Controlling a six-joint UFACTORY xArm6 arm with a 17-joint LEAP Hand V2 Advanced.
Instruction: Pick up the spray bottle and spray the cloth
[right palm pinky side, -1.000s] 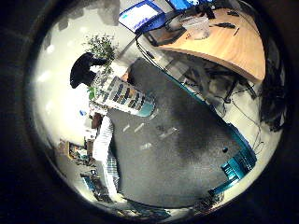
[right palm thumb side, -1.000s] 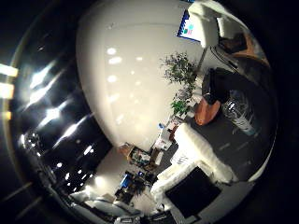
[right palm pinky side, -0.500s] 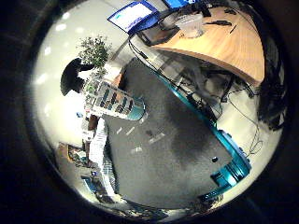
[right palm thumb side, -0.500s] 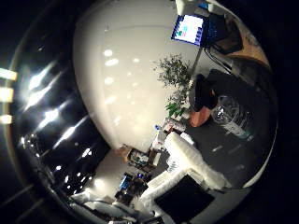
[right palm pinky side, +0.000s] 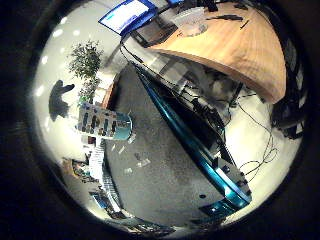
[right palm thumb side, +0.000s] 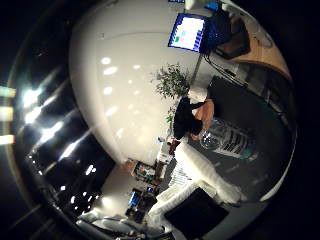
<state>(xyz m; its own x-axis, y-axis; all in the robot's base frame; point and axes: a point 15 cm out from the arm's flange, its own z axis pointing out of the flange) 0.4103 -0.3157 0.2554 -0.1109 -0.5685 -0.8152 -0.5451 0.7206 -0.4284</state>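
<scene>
Both palm views show a spray bottle and a cloth. The right little finger side palm view looks out over a room with a curved wooden table (right palm pinky side: 235, 50) and a dark tabletop (right palm pinky side: 170, 140). The right thumb side palm view looks at the white ceiling (right palm thumb side: 125, 90) and the far side of the room. The palm faces the spray bottle on the dark tabletop close by.
A clear container (right palm pinky side: 190, 20) stands on the wooden table, with a lit monitor (right palm pinky side: 125, 15) beyond it. The spray bottle (right palm pinky side: 104, 122) stands on the dark tabletop near a potted plant (right palm pinky side: 84, 60). The robot's own white arm (right palm thumb side: 205, 178) and a screen (right palm thumb side: 188, 32) show in the thumb side view.
Both pictures have shifted as a whole, so the camera has turned. The wooden table now fills more of the little finger side view. Nothing in the room itself has visibly moved.
</scene>
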